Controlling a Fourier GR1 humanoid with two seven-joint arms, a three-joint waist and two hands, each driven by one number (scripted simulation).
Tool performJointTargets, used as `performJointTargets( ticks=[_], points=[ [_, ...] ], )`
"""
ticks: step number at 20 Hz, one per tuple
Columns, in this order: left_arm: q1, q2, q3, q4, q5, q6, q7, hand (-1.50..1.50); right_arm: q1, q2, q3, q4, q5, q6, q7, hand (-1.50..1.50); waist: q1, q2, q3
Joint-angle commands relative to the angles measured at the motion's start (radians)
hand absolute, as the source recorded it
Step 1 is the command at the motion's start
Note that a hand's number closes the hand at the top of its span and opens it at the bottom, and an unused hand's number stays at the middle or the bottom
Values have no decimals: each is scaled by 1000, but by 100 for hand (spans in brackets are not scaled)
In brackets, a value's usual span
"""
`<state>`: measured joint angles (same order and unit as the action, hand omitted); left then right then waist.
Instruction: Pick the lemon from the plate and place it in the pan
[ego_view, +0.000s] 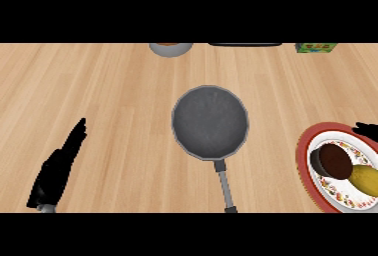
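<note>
The yellow lemon lies on a white plate with a red rim at the right edge of the head view, next to a dark brown round item. The grey pan sits empty in the middle of the wooden counter, its handle pointing toward me. Only a black tip of my right hand shows at the right edge, just above the plate's far side and apart from the lemon. My left hand rests open at the lower left, fingers straight and pointing away.
At the counter's far edge stand a grey bowl, a flat black object and a green box. Bare wood lies between the pan and the plate.
</note>
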<state>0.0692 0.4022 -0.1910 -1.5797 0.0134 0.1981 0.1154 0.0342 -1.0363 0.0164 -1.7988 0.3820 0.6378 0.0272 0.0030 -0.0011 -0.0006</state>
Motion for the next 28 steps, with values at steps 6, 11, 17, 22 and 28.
performJointTargets(
  ticks=[6,11,17,22,28],
  points=[
    [-18,-35,36,2,-42,-2,17,0,-15,97,120,10,215,40,77,-150,0,2,1],
    [-42,-56,68,58,-56,-48,10,0,6,141,83,-35,256,111,75,-150,-4,1,0],
    [-10,-61,87,21,-58,-85,-2,0,-31,176,91,23,364,139,120,-150,-1,1,0],
    [21,-72,102,-36,-78,-94,4,0,9,200,104,103,480,44,51,-150,0,1,1],
    [26,-113,119,-12,-113,-103,-19,0,31,261,96,101,555,56,43,-150,-3,1,1]
  ],
)
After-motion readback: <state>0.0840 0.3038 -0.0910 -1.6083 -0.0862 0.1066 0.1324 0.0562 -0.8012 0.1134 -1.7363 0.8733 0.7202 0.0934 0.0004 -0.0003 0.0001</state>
